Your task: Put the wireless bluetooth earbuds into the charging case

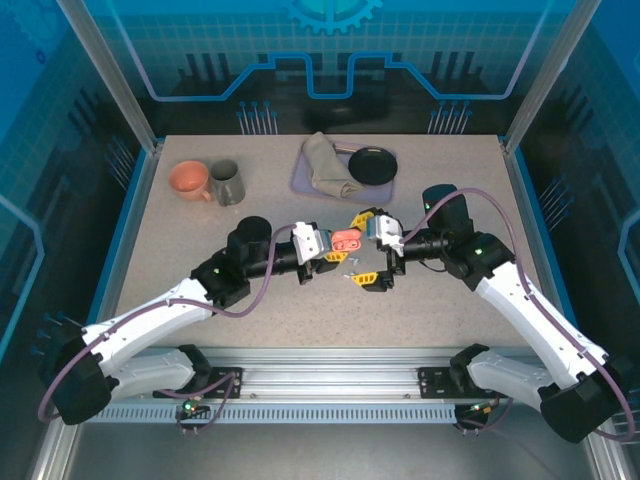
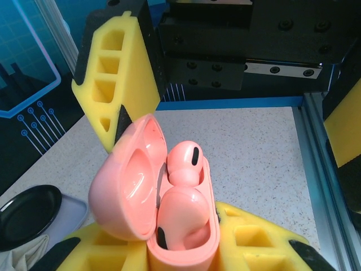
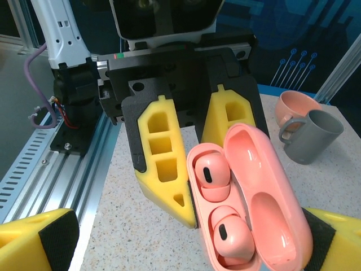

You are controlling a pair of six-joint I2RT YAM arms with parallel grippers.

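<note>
We're looking at mid-bench [image 1: 455,175] now, where the two arms meet nose to nose. The left gripper [image 1: 335,247] is clamped tight on the charging case [image 3: 271,209], a salmon-pink shell pinched low down between its yellow fingers [image 3: 161,152]. The lid is swung wide open.

And there they are: two salmon-pink earbuds [image 3: 211,172] sitting one above the other in the wells of the case, dark spots facing out. From the left wrist we see the upper one standing a little proud of its well and the lower one deeper in.

The right gripper [image 1: 366,250] faces the case with its jaws spread wide. One yellow finger [image 2: 121,79] stands just beside the open lid and the other is off on the far side. We see nothing held between them.

At the back of the bench we've got an orange mug [image 1: 188,180] and a grey mug [image 1: 226,183] side by side. To their right is a purple tray [image 1: 300,178] carrying a crumpled cloth [image 1: 322,165] and a black dish [image 1: 373,165].
</note>
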